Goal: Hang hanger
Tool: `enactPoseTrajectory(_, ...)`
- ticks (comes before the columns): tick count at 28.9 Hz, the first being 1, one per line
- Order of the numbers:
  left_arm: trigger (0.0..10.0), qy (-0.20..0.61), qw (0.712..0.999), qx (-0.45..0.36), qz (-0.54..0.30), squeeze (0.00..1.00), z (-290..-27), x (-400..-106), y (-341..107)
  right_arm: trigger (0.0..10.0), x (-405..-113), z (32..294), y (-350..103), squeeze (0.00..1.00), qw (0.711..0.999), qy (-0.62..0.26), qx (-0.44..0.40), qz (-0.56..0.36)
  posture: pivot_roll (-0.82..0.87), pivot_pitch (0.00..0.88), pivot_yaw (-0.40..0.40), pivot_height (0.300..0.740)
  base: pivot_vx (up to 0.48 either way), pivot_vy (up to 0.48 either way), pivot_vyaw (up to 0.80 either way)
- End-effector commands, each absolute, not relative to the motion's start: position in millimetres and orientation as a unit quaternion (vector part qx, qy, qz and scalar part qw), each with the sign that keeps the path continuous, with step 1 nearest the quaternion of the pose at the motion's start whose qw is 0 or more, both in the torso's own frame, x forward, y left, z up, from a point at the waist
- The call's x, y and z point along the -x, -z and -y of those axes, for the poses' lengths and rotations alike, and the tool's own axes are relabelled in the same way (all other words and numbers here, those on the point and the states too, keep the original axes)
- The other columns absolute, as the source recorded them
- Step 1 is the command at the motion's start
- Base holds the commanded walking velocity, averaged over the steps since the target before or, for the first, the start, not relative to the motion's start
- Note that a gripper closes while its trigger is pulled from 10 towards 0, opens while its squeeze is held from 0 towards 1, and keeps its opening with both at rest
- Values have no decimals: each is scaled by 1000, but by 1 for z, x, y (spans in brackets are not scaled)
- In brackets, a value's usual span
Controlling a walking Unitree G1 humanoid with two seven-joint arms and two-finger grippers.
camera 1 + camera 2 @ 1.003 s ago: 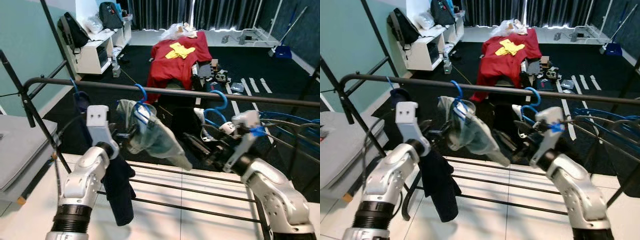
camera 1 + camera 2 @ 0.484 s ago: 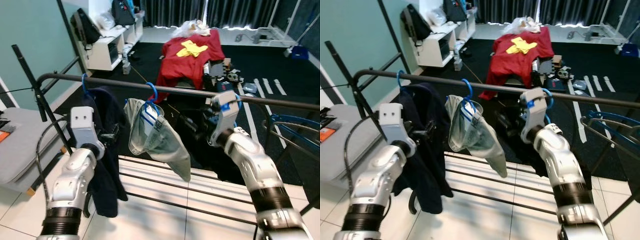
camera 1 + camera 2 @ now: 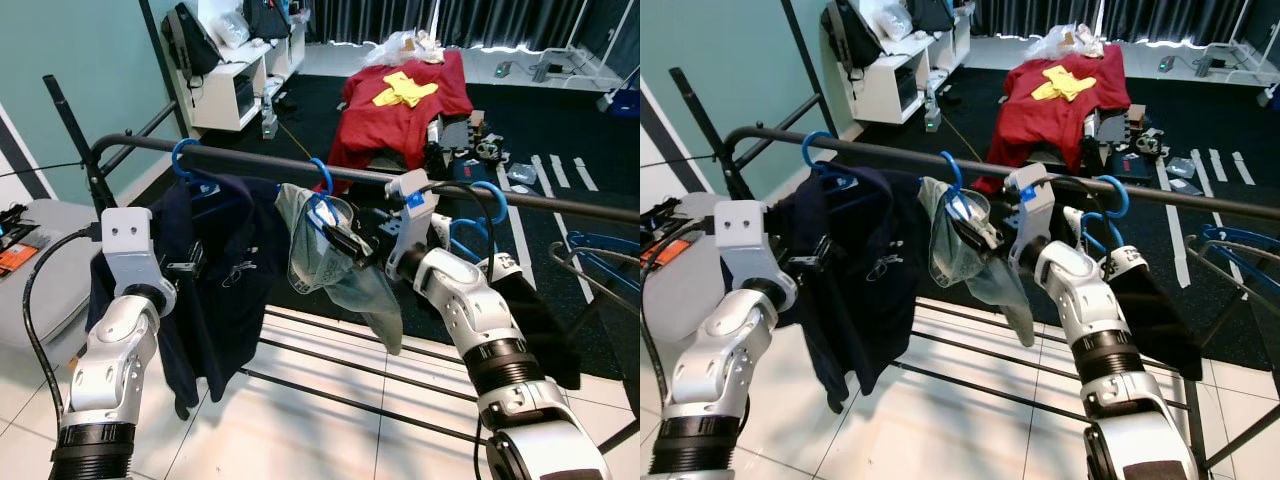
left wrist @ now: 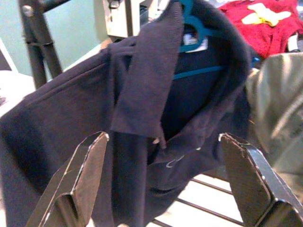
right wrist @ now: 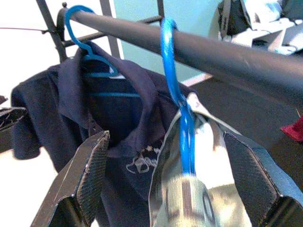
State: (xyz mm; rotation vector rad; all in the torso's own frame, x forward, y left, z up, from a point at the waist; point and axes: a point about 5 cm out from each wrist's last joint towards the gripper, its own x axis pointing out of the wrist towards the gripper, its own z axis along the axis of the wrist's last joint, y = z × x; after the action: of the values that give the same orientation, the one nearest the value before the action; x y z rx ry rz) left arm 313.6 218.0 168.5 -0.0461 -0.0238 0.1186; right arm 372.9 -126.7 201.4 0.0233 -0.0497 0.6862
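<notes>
On the rail (image 3: pixel 250 165), the blue hanger (image 3: pixel 322 183) w/ grey-green garment (image 3: pixel 335 262) now hangs by its hook, beside the navy shirt (image 3: pixel 225 270). Since a sec ago the right gripper (image 3: pixel 340 243) has swung in close, fingers spread wide, gripping nothing; hanging looks done. Left gripper (image 4: pixel 161 184) also open, facing the shirt.

Red cloth (image 3: pixel 398 112) w/ yellow item (image 3: pixel 404 90) on top, backpack (image 3: pixel 192 38).

My right gripper (image 3: pixel 345 243) fingertips are in plain view in front of the grey garment (image 3: pixel 345 270); at 3 o'clock, the rail (image 3: pixel 560 204) runs off frame.
</notes>
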Motion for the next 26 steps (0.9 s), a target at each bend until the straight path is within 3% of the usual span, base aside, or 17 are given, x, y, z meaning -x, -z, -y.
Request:
enactPoseTrajectory(1,10000,-72,997,7,9,0,-226,-309,-169,10000,-374,125,-205,0,938,-343,-21,35,74,89,10,740,0,0,0)
enactPoseTrajectory(9,10000,-67,998,-8,-3,0,-231,-304,-168,10000,-373,119,-166,0,938,-328,69,-93,87,107,7,740,0,0,0)
enactPoseTrajectory(10,10000,-67,998,-11,-5,0,-233,-301,-167,2549,-375,121,-158,0,939,-312,79,-119,95,110,5,740,0,0,0)
enactPoseTrajectory(11,10000,-67,998,-11,-5,0,-233,-301,-167,2549,-375,121,-158,0,939,-312,79,-119,95,110,5,740,0,0,0)
enactPoseTrajectory(12,10000,-69,998,-13,-7,0,-235,-299,-167,0,-376,125,-153,0,942,-295,86,-139,95,108,4,740,0,0,0)
enactPoseTrajectory(20,10000,-69,998,-14,-8,0,-234,-296,-166,0,-380,138,-152,0,950,-262,80,-146,83,102,6,740,0,0,0)
enactPoseTrajectory(26,10000,-62,998,-10,-4,0,-227,-299,-167,0,-384,148,-174,0,965,-246,48,-83,70,90,9,740,0,0,0)
